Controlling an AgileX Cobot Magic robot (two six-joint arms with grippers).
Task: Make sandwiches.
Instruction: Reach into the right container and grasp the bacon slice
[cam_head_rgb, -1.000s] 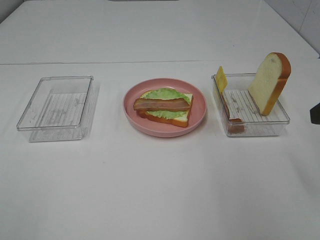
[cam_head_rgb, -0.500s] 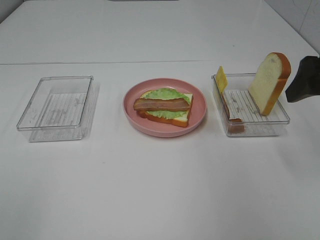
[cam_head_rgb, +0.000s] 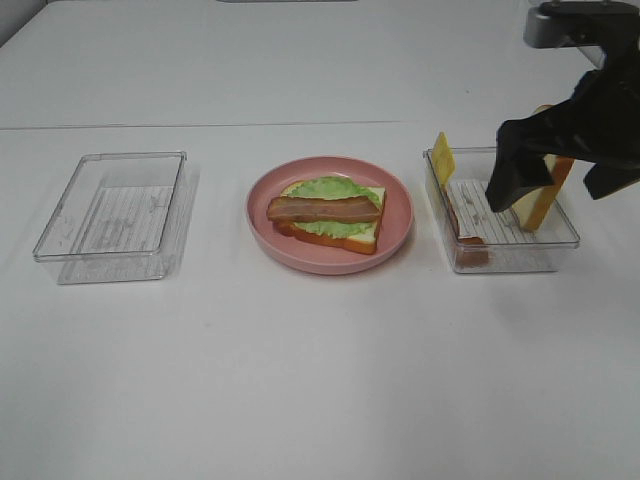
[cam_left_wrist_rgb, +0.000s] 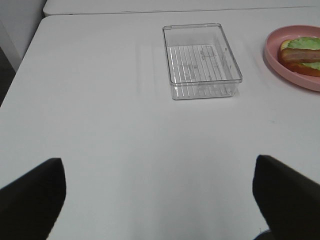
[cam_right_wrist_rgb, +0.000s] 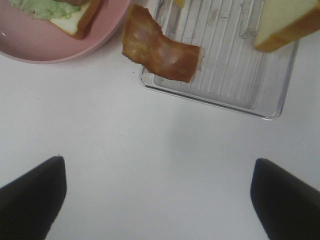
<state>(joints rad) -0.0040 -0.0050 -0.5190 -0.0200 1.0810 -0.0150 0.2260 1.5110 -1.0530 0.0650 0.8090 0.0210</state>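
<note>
Exterior high: right hand (cam_head_rgb: 552, 188) open near tray (cam_head_rgb: 508, 260) w/ bread slice (cam_head_rgb: 535, 208)

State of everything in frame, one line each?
left gripper: open, empty
right gripper: open, empty, at right tray
left tray: empty
cheese slice: on edge in right tray
loose bacon: leaning on that tray's wall
loose bread slice: standing in that tray
pink plate: holds bottom bread, lettuce, bacon strip, stacked; no top slice
</note>
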